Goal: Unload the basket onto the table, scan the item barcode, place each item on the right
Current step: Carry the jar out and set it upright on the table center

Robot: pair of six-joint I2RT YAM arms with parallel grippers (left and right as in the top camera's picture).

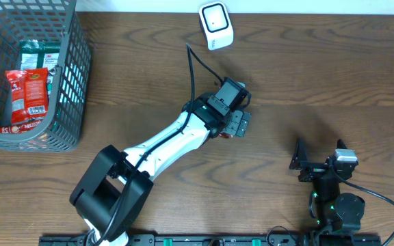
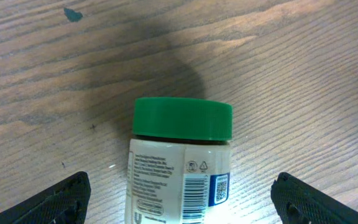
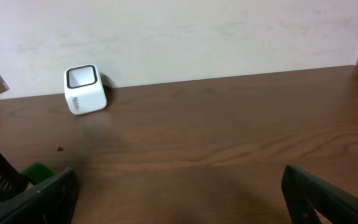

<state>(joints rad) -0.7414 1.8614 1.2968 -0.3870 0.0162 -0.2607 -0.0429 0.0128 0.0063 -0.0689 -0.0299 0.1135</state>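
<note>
The item is a jar with a green lid (image 2: 183, 118) and a white label, lying on its side on the wooden table. Its barcode (image 2: 194, 198) faces up toward the left wrist camera. My left gripper (image 2: 181, 194) stands open astride the jar, both fingers (image 2: 64, 199) clear of it. In the overhead view the left gripper (image 1: 237, 123) covers most of the jar at the table's middle. The white cube scanner (image 1: 215, 25) sits at the far edge, beyond the jar. My right gripper (image 1: 319, 153) rests open and empty near the front right, and its view catches the green lid (image 3: 37, 170) at far left.
A grey wire basket (image 1: 68, 82) at the back left holds red and green snack packets (image 1: 27, 92). The scanner (image 3: 84, 89) stands against the pale wall. A black cable (image 1: 195, 65) runs along the left arm.
</note>
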